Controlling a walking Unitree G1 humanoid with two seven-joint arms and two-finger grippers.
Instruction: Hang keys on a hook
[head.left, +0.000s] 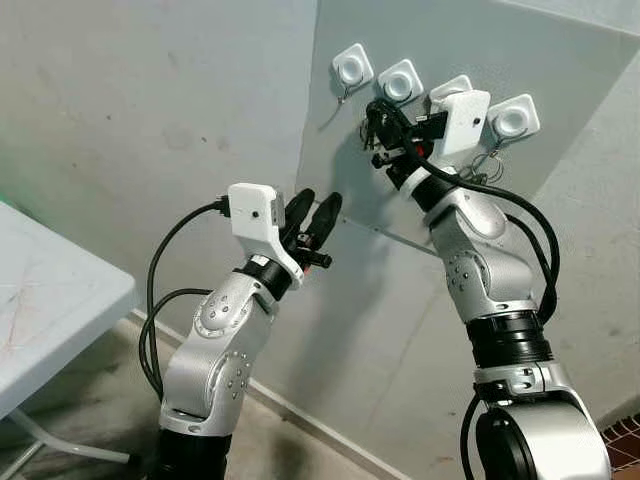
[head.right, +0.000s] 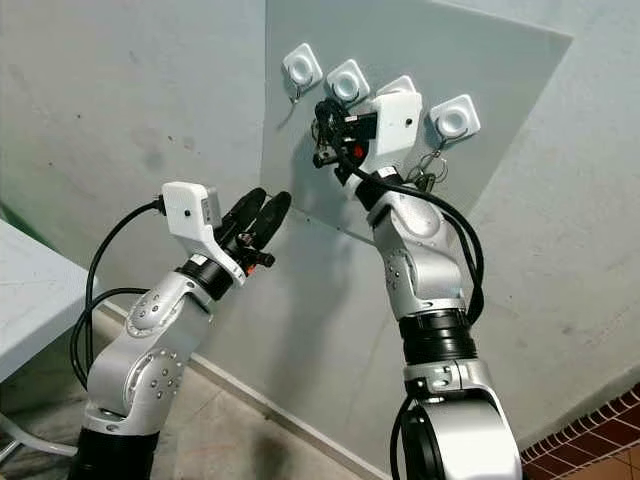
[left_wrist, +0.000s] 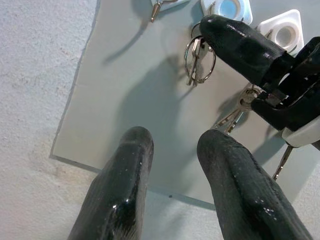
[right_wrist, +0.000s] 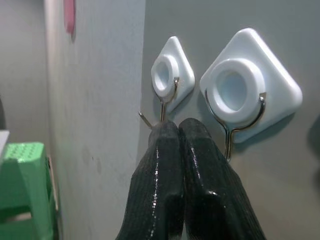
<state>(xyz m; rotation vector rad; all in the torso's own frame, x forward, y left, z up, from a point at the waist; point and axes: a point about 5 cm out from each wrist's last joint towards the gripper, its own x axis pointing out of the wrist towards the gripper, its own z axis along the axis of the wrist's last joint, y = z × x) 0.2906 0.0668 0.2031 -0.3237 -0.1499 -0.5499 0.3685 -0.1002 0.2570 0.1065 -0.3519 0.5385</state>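
No readable text, label, brand, number or sign appears on anything here.

Head stereo pair looks forward at the wall panel (head.left: 450, 150); both wrist cameras sit close, sharing its hooks (right_wrist: 235, 90) at 12 o'clock.

Right tool (head.right: 325, 128) by wall hooks (head.right: 347, 81)

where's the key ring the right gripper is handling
In the left wrist view the key ring hangs at the right gripper's fingertips against the grey wall panel, below the second white hook.
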